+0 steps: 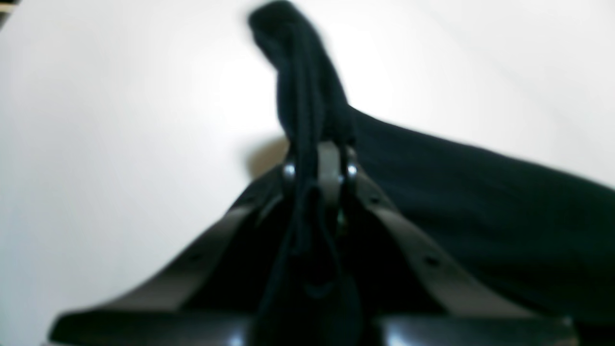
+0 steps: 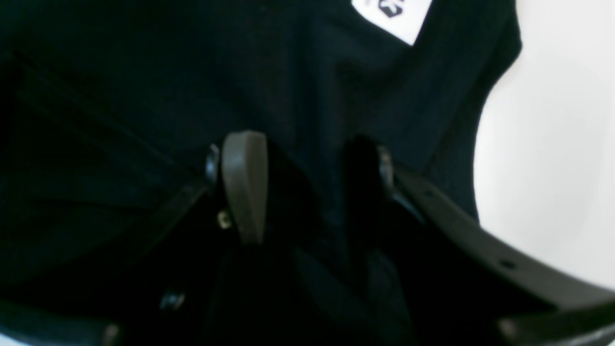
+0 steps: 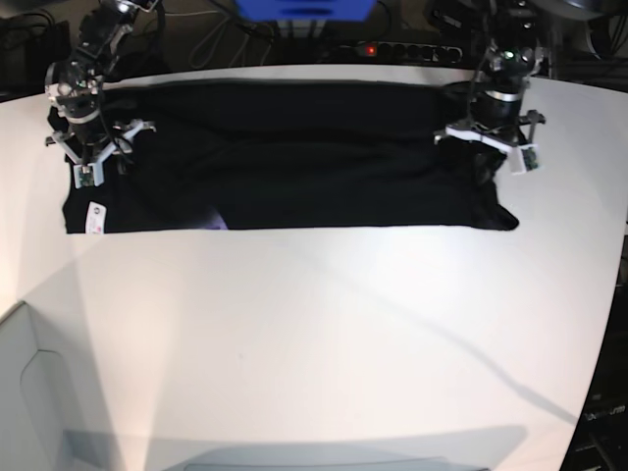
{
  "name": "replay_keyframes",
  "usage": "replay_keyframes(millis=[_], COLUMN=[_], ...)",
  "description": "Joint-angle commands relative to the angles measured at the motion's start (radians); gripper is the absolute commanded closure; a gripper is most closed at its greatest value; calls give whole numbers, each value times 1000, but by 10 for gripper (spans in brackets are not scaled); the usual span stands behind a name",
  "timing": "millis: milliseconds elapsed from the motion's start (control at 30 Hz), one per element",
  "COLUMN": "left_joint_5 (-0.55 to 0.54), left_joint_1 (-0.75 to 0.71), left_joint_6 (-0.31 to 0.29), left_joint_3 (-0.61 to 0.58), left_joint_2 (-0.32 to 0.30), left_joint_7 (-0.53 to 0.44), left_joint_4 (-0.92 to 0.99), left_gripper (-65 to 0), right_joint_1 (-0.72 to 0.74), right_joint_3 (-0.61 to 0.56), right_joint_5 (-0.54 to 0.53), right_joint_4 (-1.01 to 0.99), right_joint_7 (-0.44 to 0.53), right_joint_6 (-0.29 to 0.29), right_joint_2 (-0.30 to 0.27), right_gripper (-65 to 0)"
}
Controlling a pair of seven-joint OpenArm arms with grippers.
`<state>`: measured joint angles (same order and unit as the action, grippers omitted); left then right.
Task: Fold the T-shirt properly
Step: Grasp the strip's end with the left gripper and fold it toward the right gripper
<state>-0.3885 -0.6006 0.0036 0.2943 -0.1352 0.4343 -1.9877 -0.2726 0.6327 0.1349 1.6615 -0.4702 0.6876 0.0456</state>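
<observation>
The black T-shirt [image 3: 285, 157] lies as a long band across the far part of the white table [image 3: 314, 343]. Its white tag [image 3: 95, 218] is at the left near corner and also shows in the right wrist view [image 2: 391, 19]. A purplish bit of collar [image 3: 218, 221] peeks out at the near edge. My left gripper [image 1: 319, 158] is shut on a bunched ridge of the shirt [image 1: 480, 192] at its right end [image 3: 481, 157]. My right gripper [image 2: 305, 178] is held well above the shirt's left end [image 3: 93, 162]. Its fingers [image 2: 242, 182] are apart, with black cloth [image 2: 144, 96] below them.
A blue box [image 3: 304, 8], a power strip with a red light [image 3: 402, 49] and cables lie behind the table's far edge. The table's right edge curves close to the left arm [image 3: 505, 78]. A white panel [image 3: 29, 392] stands at the near left.
</observation>
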Motion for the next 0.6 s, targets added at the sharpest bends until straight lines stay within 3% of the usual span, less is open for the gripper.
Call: replay_keyframes(millis=[0,333,567], left_joint_5=[-8,0,130], left_joint_1=[-2,63,186], left_joint_6=[-11,-1,0], left_joint_3=[-37,-444,-666], left_joint_2=[-5,-30,-31], left_joint_7=[-24,-24,-19], left_joint_4=[-20,-12,47], left_gripper=[0,0,0], right_joint_1=[-4,14,14], right_joint_3=[-1,2,-1], right_joint_5=[27,27,27], right_joint_4=[2,2,2], right_joint_7=[-37,-42,-37], right_joint_6=[11,11,11], right_joint_2=[-3,-3,-3], right_gripper=[-297,-297,-297])
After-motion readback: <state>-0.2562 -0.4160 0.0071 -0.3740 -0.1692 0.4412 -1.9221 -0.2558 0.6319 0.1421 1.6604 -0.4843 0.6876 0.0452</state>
